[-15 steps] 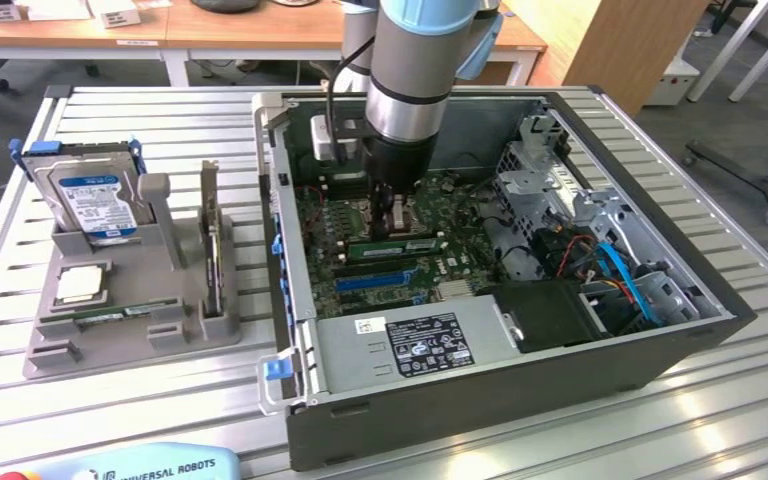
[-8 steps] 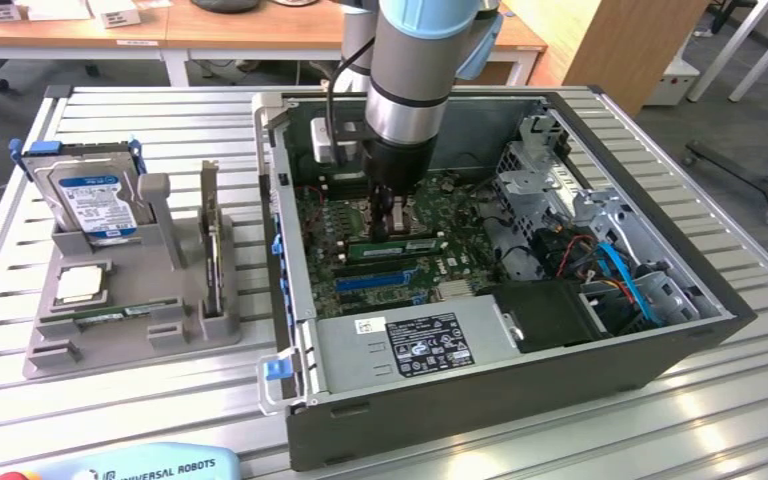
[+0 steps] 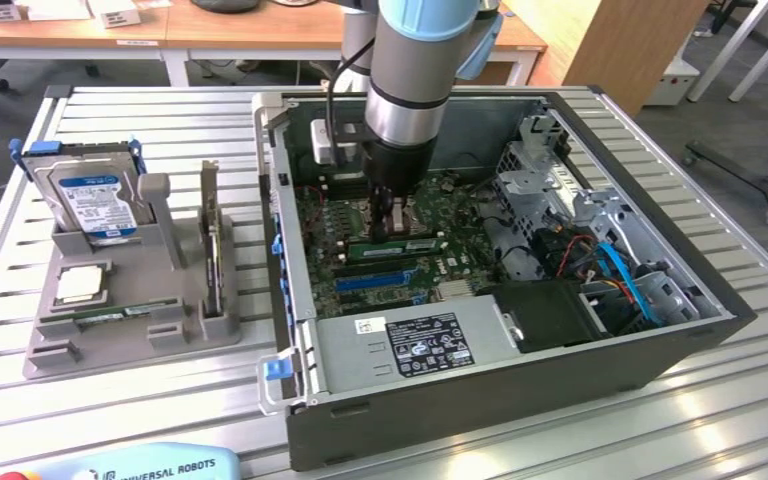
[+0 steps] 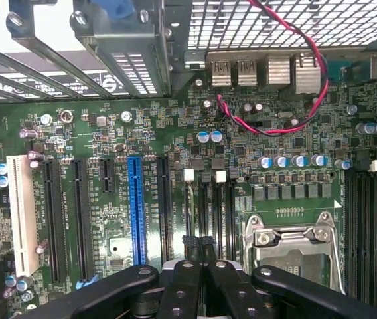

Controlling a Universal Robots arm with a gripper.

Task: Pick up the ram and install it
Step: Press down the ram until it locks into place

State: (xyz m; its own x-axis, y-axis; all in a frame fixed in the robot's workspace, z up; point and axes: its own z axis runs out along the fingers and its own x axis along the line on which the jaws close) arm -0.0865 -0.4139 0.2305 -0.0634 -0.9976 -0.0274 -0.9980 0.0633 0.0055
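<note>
The ram [image 3: 404,244], a narrow green stick with black chips, stands on edge in a slot on the motherboard inside the open computer case [image 3: 491,400]. My gripper [image 3: 381,228] reaches down into the case, its fingertips right above the stick, a little left of its middle in the exterior view. I cannot tell whether they touch it. In the wrist view my gripper [image 4: 198,242] is shut, its black tips pressed together over the row of black memory slots [image 4: 208,212] beside the silver processor socket [image 4: 295,242].
A grey holder [image 3: 131,330] on the exterior view's left carries a silver hard drive [image 3: 91,195], an upright dark card [image 3: 211,240] and another green strip [image 3: 97,318]. The power supply [image 3: 404,345], drive cage [image 3: 544,180] and cables [image 3: 624,270] crowd the case.
</note>
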